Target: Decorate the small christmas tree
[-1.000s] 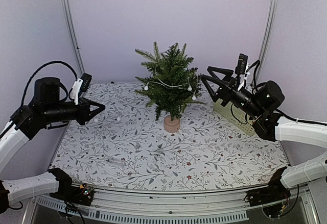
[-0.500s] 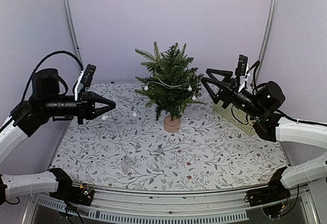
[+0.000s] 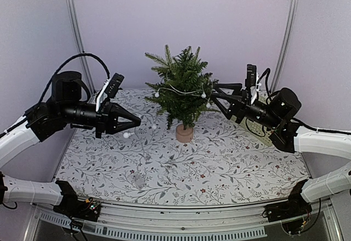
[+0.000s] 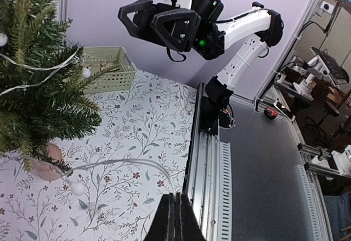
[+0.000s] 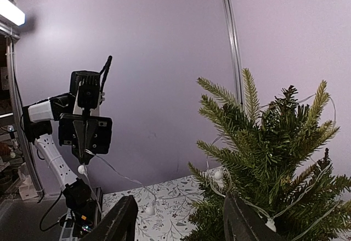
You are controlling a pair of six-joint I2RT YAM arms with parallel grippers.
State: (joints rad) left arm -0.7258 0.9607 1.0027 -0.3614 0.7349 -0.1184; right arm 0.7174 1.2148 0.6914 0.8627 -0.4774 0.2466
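**Left fingers** [image 3: 137, 122]: pressed together on a thin white bead string [image 4: 118, 164]. The string is seen running from the tips across to the tree, with one bead hanging just below the tips.

**Left arm:** extended level from the left of the frame, raised above the bench [image 3: 219, 167]. The fingers are pointed toward the centre of the frame, and the tips are held apart from the branches.

**Right fingers** [image 3: 215, 91]: spread to a moderate gap, with nothing seen between them. They are held just beside the tree's right-hand branches at mid height.

**Right arm:** reached in from the right of the frame, above the bench, with the fingers pointed toward the centre.

**Small christmas tree** [image 3: 181, 90]: stood upright at the centre of the frame, toward the back of the bench. Its long axis is vertical and its tip is pointed up. The round tan base [image 3: 184, 133] is set on the patterned cloth. A length of the bead string is draped across the branches.

**Green basket** [image 4: 107, 68]: placed on the bench at the right of the overhead frame, partly hidden behind the right arm.
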